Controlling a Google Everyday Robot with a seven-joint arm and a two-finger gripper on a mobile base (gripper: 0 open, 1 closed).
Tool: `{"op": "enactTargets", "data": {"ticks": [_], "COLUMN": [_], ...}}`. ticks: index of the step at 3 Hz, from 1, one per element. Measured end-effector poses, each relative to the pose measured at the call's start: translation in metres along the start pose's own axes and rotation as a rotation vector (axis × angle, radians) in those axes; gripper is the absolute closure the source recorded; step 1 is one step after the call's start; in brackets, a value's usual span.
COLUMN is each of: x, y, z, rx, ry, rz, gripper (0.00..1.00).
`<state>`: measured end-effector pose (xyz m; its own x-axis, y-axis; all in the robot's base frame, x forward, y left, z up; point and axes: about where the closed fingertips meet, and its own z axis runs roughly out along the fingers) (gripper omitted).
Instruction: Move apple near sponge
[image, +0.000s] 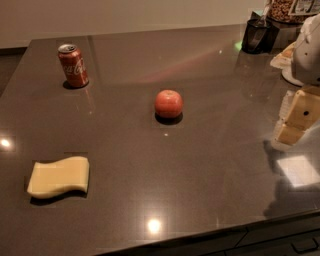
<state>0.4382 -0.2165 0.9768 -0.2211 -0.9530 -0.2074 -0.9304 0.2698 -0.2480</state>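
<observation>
Currently apple (168, 103) sits mid-table, untouched; sponge (59, 176) lies flat near the front-left corner, well apart. Gripper (296, 119) hangs at the right edge, fully open; likely staged before reaching.

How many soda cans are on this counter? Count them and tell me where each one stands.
1. The soda can stands upright at the far left. The tool hangs at the right edge. Clutter beyond it could hide more.
</observation>
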Motion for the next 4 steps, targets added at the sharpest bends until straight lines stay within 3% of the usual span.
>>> {"op": "enactTargets", "data": {"ticks": [1, 3, 4], "x": [0.0, -0.043, -0.076], "y": [0.0, -0.014, -0.03], "z": [0.0, 0.026, 0.052], "rx": [0.0, -0.015, -0.021], "ry": [0.0, -0.04, -0.085], "rz": [0.0, 0.024, 0.108], "gripper": [0.0, 0.0, 0.0]}}
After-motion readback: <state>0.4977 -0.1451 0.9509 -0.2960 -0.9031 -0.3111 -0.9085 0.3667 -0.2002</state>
